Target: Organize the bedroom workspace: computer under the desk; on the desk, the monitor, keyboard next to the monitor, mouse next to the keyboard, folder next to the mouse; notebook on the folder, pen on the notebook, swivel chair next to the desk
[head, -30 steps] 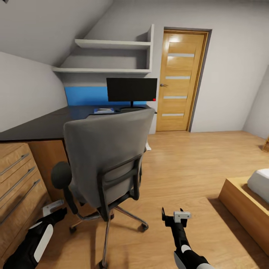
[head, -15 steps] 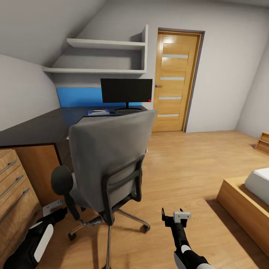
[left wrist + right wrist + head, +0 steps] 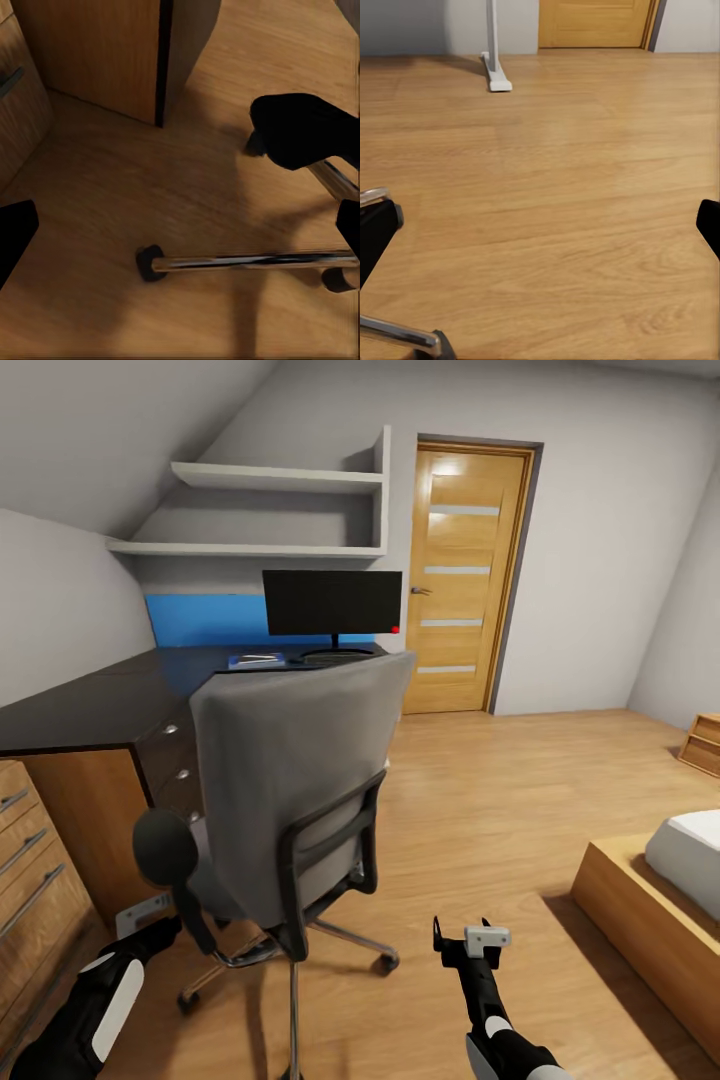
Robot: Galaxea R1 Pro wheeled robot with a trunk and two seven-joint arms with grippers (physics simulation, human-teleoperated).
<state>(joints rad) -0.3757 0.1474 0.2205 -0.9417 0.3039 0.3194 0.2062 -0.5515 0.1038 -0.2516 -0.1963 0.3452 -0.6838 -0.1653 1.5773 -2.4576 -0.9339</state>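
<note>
Jaws on both arms stand wide, holding nothing: left gripper (image 3: 140, 915) low by the swivel chair (image 3: 290, 780), right gripper (image 3: 470, 940) over bare floor (image 3: 500, 800). Chair sits w/ its back to the robot, just beside the bench (image 3: 90, 700). Further back on the bench: blue folder (image 3: 256, 659), keyboard (image 3: 335, 655), monitor (image 3: 332, 603). Door (image 3: 462, 580) beyond.

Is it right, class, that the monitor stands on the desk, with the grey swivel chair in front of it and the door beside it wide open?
No. The door is shut, as the head view shows. The monitor does stand on the desk, with the swivel chair in front.
</note>
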